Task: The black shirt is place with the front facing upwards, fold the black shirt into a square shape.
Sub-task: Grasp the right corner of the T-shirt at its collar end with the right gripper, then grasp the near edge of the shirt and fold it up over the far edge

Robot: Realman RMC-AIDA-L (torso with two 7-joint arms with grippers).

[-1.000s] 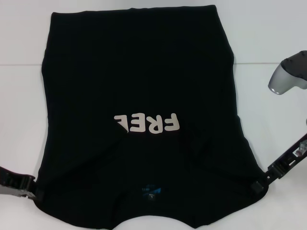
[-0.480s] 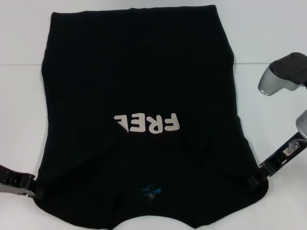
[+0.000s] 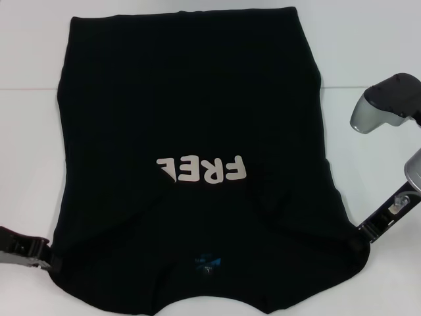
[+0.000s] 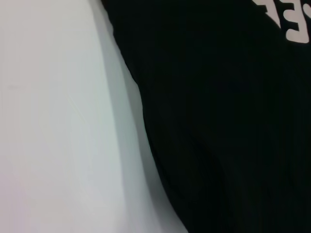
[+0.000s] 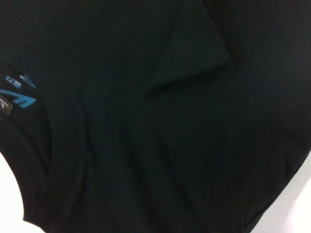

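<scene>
Since the earlier frames the right claw has kept its fingertips at the shoulder, while the left arm has barely shifted.

Working left to right in the head view: the left gripper (image 3: 51, 261) sits at about 8 o'clock, touching the near-left corner of the black shirt (image 3: 191, 118); I cannot tell whether its claw is wide, narrow or pinching cloth. The shirt covers the middle of the white table (image 3: 368, 39), front up, both sleeves already folded in so the outline is a tall panel. Its long axis runs 12 to 6 o'clock, hem far at 12, collar and blue neck label (image 3: 207, 264) near at 6, so the "FREE" lettering (image 3: 200, 169) reads upside down. The right gripper (image 3: 358, 238) rests at about 4 o'clock against the near-right shoulder; its claw state is equally unclear.

By my judgement the sleeve folds are done and the lengthwise fold is in hand. Next, both claws need to hold the near corners together and carry them evenly toward 12 o'clock.
</scene>
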